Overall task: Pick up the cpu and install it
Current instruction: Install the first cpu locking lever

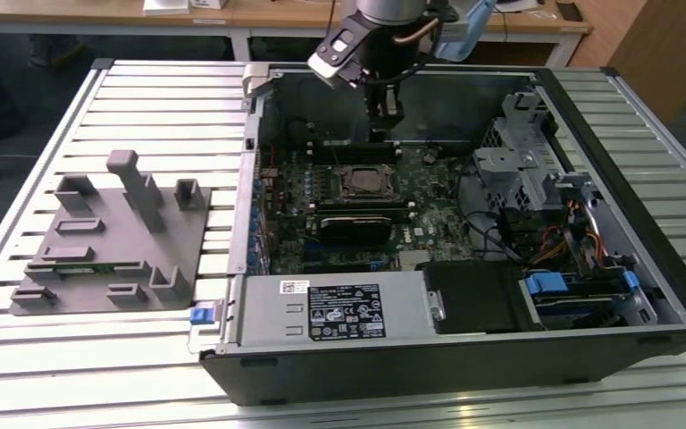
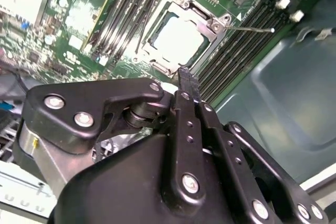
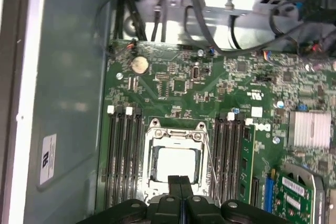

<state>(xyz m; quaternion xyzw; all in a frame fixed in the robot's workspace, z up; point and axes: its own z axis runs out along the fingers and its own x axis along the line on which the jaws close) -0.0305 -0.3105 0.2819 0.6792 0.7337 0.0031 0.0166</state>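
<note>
Your cpu [image 3: 175, 164] lies flat in the motherboard socket [image 3: 176, 132], silvery top up; gripper [image 3: 180, 183] fingers pressed together, empty, just above its edge.

lab/workshop | slatted aluminium bench [image 1: 140, 89] | opened PC case [image 1: 463, 357] | wooden desks [image 1: 283, 13]

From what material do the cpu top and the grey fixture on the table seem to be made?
The cpu: its top looks like bare metal, silvery-white with a dull sheen under the light. The grey fixture: probably plastic, matte and uniformly grey, with blocky moulded or printed uprights and no gloss.
</note>
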